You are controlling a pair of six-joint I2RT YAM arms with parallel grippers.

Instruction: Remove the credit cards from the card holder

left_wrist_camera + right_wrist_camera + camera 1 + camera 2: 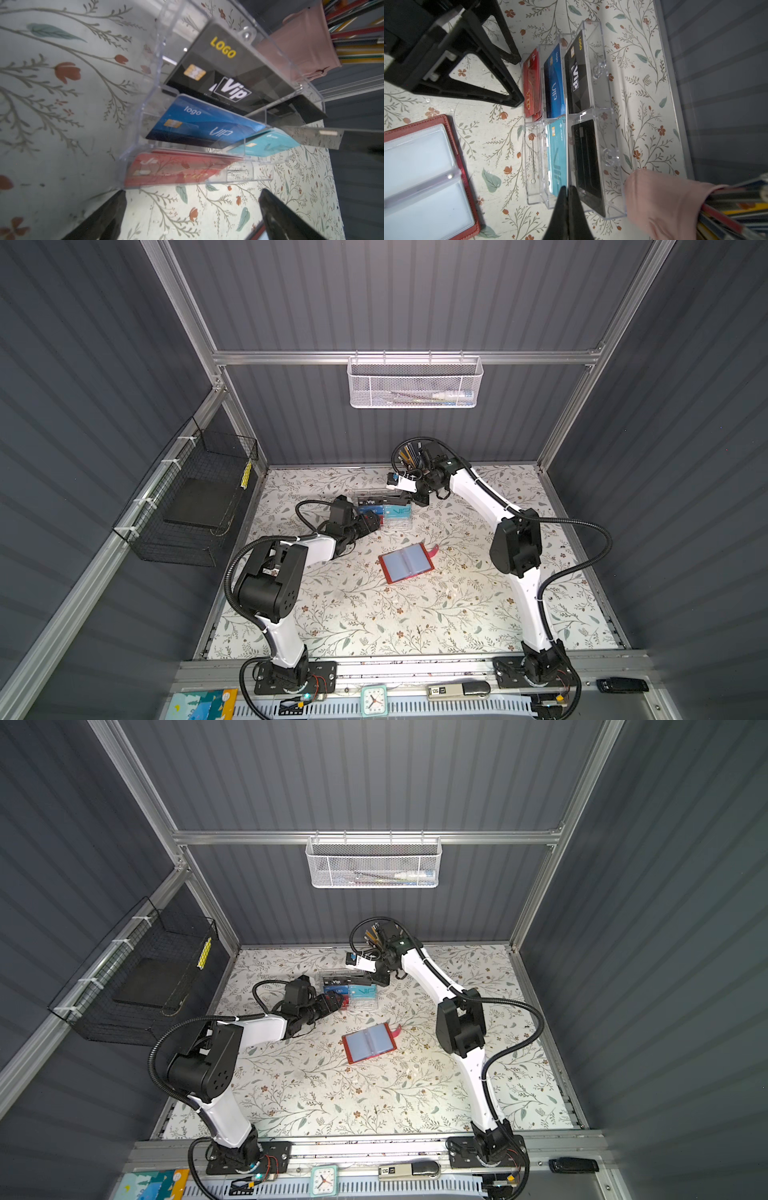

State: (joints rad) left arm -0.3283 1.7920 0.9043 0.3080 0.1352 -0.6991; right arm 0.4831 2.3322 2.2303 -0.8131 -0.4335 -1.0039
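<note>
Nearest us the clock (374, 699), then the card holder (406, 563) lying open mid-table; beyond, our left gripper (374, 523) gapes beside the clear box (401, 526) of credit cards (397, 511), right gripper (568, 190) pinched tight on a thin card (311, 137) at that box

We note: card holder (415, 128) grained red leather-look (stitched edge), sleeves (419, 158) frosted plastic; credit cards (577, 79) glossy; clear box (602, 83) perhaps acrylic.
</note>
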